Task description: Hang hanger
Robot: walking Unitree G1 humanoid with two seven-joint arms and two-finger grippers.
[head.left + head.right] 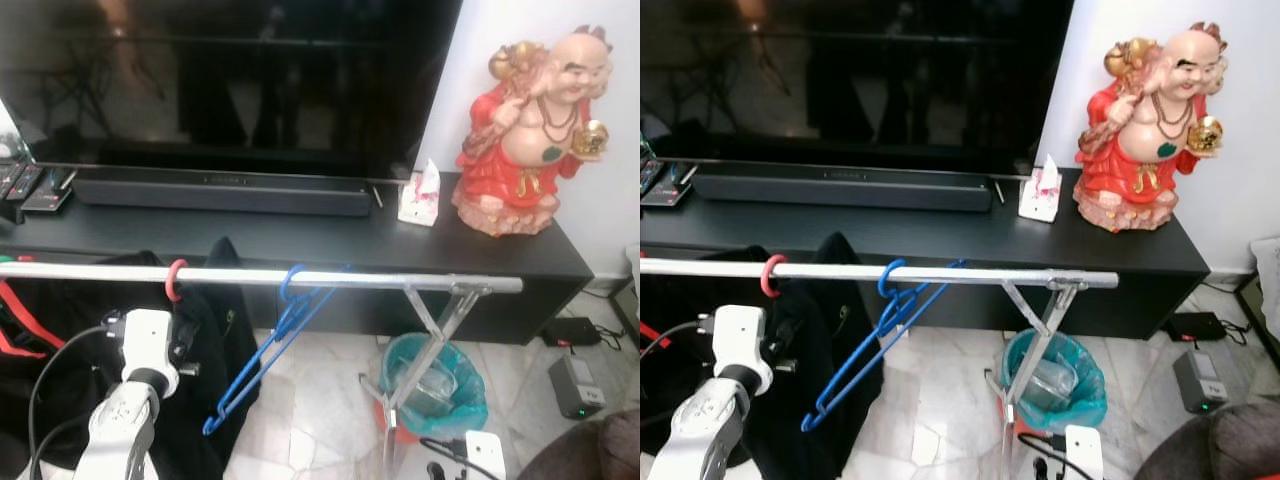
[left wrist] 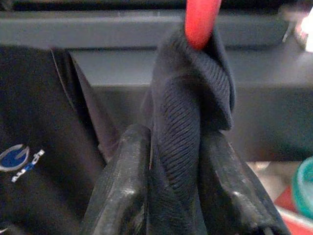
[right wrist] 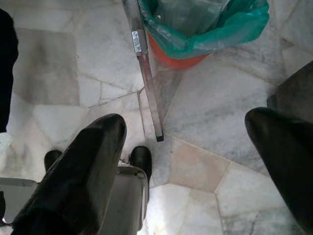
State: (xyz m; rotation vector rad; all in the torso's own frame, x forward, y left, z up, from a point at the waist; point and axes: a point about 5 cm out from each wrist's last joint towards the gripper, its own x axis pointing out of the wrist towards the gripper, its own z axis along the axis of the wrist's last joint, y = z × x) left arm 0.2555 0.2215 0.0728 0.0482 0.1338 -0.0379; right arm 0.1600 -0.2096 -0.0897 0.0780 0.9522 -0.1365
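— So, red hanger (image 1: 176,280) hooked on rail (image 1: 350,279) already?
— Yep. Left tool (image 2: 171,161) clamped on the dark garment (image 2: 188,112) beneath, prob steadying it. Right tool (image 3: 195,161) open, idle over floor.

Left arm (image 1: 120,420): silver, raised forward, wrist bent upward. Left gripper (image 2: 176,166): black fingers (image 2: 122,186) closed tight around a fold of dark ribbed fabric (image 2: 188,122). Right gripper (image 3: 190,166): pointing down at the floor, fingers (image 3: 83,171) spread wide apart, holding nothing.
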